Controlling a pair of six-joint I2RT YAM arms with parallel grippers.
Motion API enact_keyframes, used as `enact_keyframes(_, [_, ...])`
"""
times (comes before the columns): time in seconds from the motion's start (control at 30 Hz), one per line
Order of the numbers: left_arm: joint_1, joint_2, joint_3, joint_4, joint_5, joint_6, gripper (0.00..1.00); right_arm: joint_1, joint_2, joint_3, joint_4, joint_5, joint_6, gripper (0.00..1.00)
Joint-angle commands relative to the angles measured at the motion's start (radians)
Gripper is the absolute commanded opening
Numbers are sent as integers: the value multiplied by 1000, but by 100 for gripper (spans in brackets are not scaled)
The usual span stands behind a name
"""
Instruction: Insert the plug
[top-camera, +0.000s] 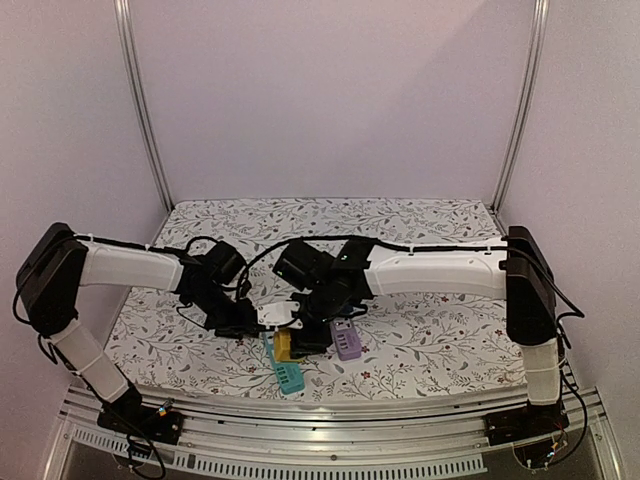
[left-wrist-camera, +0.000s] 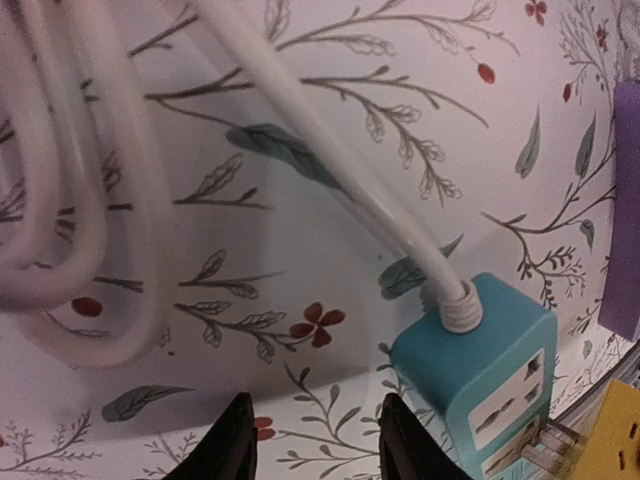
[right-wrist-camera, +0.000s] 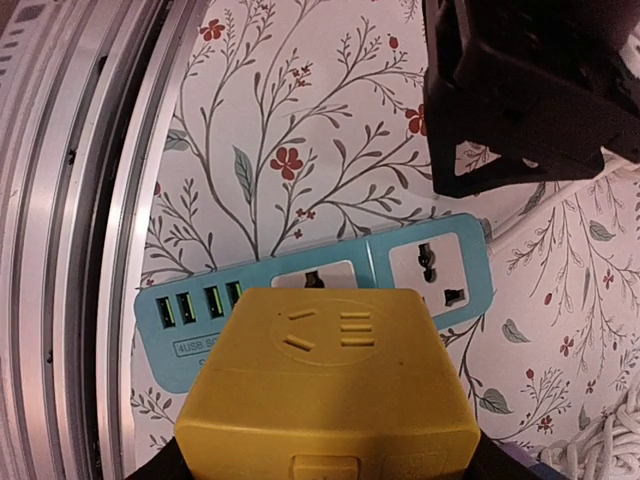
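Yellow plug is hanging clamped in the right pincer over the teal power strip lying on the floral worktop. The left pincer is standing part-open and empty beside the strip's cable end.

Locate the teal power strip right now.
Top view: the teal power strip lies at the near edge of the table, slightly left of centre, just below the yellow plug and left of the purple block.
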Motion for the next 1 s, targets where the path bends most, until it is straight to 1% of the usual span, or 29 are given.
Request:
enact_keyframes(0.0, [-71,83,70,61,32,-21,42,18,-44,-57,-71,-33,19,0])
enact_keyframes(0.3, [-194,184,167,106,68,-90,41,18,-106,-119,-78,-24,39,0])
enact_keyframes(0.4, [-216,207,196,108,68,-106,41,14,-129,-148,-74,-24,48,0])
enact_keyframes(0.5, [-212,199,195,107,50,-116,41,11,-131,-152,-65,-24,65,0])
enact_keyframes(0.77, [-148,114,172,111,30,-122,41,6,-105,-104,-83,9,171,0])
enact_keyframes(0.97, [-146,94,152,130,37,-122,41,4,-96,-76,-123,33,221,0])
